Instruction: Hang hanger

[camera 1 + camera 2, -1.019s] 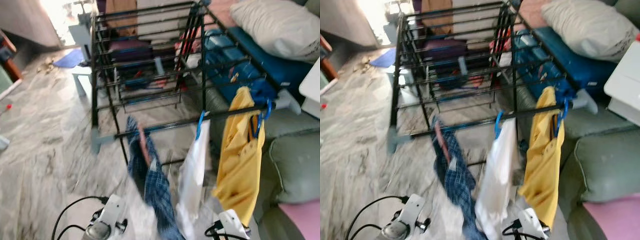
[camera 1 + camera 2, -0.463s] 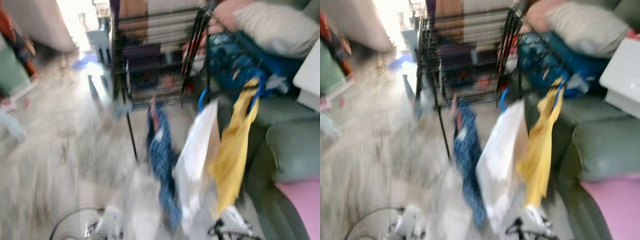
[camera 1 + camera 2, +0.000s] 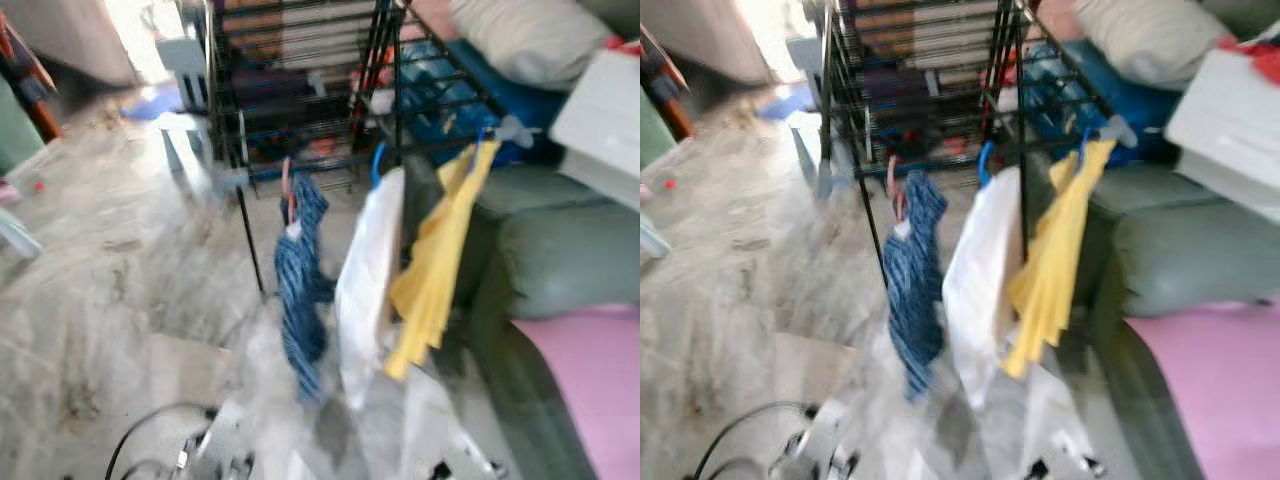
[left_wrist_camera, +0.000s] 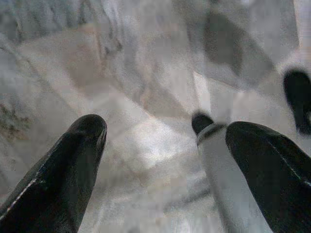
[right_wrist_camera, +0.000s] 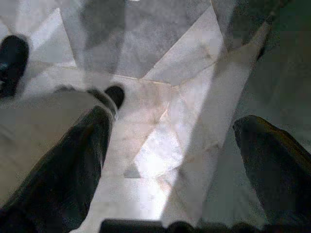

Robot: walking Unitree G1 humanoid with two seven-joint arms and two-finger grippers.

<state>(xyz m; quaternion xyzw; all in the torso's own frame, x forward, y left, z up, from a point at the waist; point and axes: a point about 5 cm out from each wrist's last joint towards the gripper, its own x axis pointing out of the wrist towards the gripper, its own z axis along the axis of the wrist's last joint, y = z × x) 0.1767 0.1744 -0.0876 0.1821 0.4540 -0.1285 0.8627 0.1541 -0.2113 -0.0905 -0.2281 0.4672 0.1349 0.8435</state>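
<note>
I see a black drying rack (image 3: 300, 90) in the upper middle of the blurred head views. Off its front rail hang three garments: a blue plaid shirt (image 3: 300, 280) on a pink hanger (image 3: 287, 185) at frame centre, a white garment (image 3: 368, 285) on a blue hanger (image 3: 378, 160) just right of it, and a yellow shirt (image 3: 435, 270) further right. A green sofa (image 3: 560, 260) with a white pillow (image 3: 520, 35) fills the right side. My left gripper (image 4: 165, 160) hangs low over the marble floor (image 3: 100, 260), fingers spread wide and empty. My right gripper (image 5: 175, 160) is likewise over the floor, fingers wide apart, holding nothing.
</note>
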